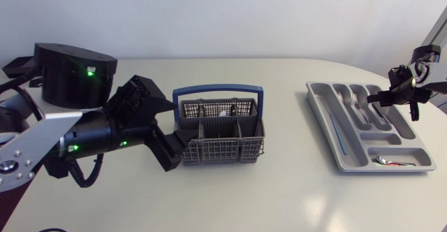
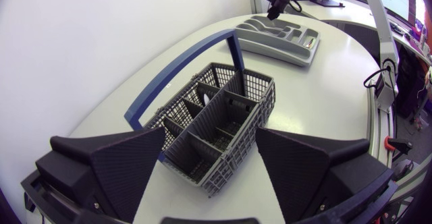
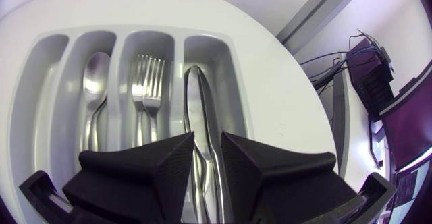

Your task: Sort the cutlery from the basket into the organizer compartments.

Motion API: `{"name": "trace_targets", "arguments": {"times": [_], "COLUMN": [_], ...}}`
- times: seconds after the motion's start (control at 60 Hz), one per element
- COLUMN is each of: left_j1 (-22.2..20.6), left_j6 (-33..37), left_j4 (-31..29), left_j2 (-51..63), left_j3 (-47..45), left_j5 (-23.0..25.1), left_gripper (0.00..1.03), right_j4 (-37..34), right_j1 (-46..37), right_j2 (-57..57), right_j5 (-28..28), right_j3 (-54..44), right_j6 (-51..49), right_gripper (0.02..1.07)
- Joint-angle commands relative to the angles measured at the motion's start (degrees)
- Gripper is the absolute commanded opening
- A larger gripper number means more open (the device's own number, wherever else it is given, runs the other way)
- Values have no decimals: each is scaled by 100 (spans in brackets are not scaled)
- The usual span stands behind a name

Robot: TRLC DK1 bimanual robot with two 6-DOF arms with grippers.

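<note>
Near the middle of the table [image 1: 279, 204], the grey cutlery basket [image 1: 222, 140] with its blue handle [image 2: 177, 65] sits just ahead of the left end effector [image 1: 173, 131], whose fingers [image 2: 121, 163] stand wide apart on either side of the basket's near end. Well apart from the basket, the right end effector [image 3: 208, 160] hangs over the organizer [image 1: 318, 96], directly above the knives [image 3: 196, 96] in the compartment beside the forks [image 3: 148, 82]. Whether it grips a knife cannot be told.
</note>
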Motion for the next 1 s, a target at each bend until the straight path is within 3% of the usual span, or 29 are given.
{"name": "trace_targets", "arguments": {"times": [0.0, 0.283, 0.417, 0.483, 0.617, 0.667, 0.783, 0.983], "left_j1": [131, 395, 544, 588, 650, 676, 650, 650], "left_j6": [180, 444, 567, 602, 681, 690, 778, 980], "left_j4": [-87, -175, -8, 115, 370, 519, 888, 1398], "left_j2": [-177, -494, -502, -494, -327, -107, 403, 1115], "left_j3": [-164, -621, -911, -1016, -1157, -1227, -1289, -1227], "left_j5": [-51, -51, -24, 2, 11, 108, 231, 363], "left_gripper": [92, 90, 68, 58, 36, 23, 4, 4], "right_j4": [114, 167, 61, -18, -97, -150, -290, -624], "right_j1": [165, 1404, 2415, 2837, 3408, 3637, 4041, 4208], "right_j2": [-708, -2897, -3600, -3723, -3758, -3714, -3539, -3046], "right_j5": [-37, -415, -441, -450, -503, -652, -986, -1918], "right_j3": [-498, -2318, -2836, -2871, -2845, -2775, -2537, -1984], "right_j6": [15, 217, 569, 824, 1105, 1263, 1527, 1905], "right_gripper": [42, 43, 41, 30, 18, 9, 8, 8]}}
